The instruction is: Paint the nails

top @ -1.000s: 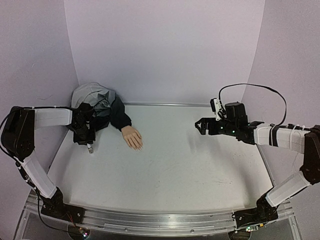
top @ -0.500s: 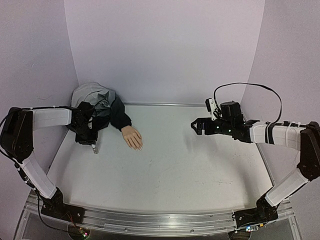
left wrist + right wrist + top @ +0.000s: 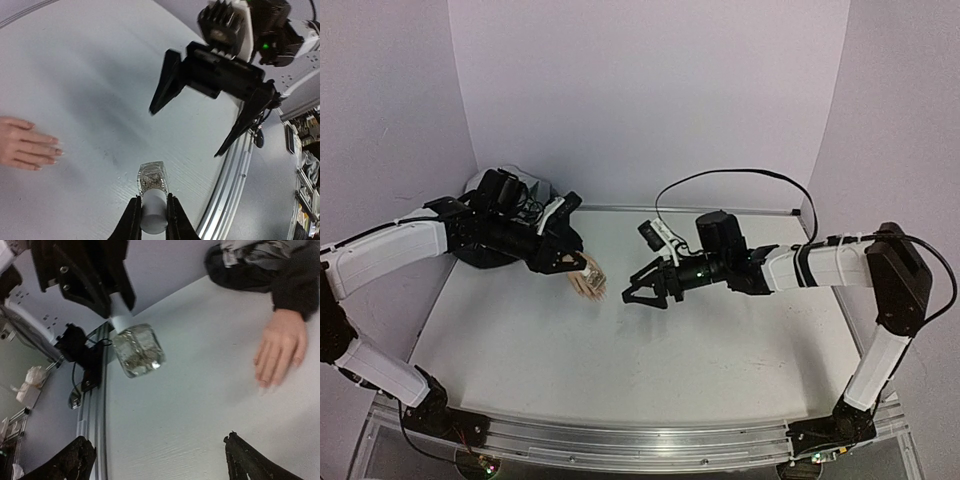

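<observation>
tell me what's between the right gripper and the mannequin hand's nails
The small clear bottle, held by the left gripper, separates the right gripper from the nails, as the right wrist view shows.

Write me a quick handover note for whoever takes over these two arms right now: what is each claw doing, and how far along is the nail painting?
Left gripper: shut on the white cap of the small clear bottle, held above the table.
Right gripper: open, empty, facing the bottle.
Mannequin hand: flat on the table, out of its dark sleeve, untouched.
Done: bottle picked up.
Left: open it, paint the nails.
</observation>
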Tool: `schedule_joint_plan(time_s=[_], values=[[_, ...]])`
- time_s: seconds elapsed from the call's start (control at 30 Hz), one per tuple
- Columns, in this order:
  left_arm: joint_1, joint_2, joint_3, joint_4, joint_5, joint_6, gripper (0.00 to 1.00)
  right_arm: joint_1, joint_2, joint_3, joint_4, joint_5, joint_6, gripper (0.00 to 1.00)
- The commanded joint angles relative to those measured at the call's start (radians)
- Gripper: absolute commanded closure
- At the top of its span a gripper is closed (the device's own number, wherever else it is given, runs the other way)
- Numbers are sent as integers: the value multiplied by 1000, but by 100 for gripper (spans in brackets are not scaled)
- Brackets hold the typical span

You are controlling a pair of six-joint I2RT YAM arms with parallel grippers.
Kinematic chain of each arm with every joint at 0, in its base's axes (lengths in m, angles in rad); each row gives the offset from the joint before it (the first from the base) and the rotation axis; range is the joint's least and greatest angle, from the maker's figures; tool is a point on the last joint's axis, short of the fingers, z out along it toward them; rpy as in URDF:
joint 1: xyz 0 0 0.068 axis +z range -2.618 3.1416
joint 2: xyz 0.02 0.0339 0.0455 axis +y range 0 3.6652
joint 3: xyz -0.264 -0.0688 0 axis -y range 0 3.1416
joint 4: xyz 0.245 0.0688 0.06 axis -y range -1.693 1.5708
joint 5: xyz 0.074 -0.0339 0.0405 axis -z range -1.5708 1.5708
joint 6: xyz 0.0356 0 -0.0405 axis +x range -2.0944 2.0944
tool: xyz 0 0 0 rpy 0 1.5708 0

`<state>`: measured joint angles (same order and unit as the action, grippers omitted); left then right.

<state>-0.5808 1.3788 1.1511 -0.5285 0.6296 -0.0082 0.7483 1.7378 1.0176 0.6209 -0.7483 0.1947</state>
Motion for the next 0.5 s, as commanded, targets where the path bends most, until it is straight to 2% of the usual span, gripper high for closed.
schedule_joint_plan(time_s=[0.0,0.1,0.47], values=[[-35,-32,44,74,200,131,100,32,43,94,104,-240,12,14],[-65,-43,43,82,229,169,100,35,60,107,128,-302,32,22],[-97,-28,59,90,238,170,100,73,109,144,204,-370,81,46]])
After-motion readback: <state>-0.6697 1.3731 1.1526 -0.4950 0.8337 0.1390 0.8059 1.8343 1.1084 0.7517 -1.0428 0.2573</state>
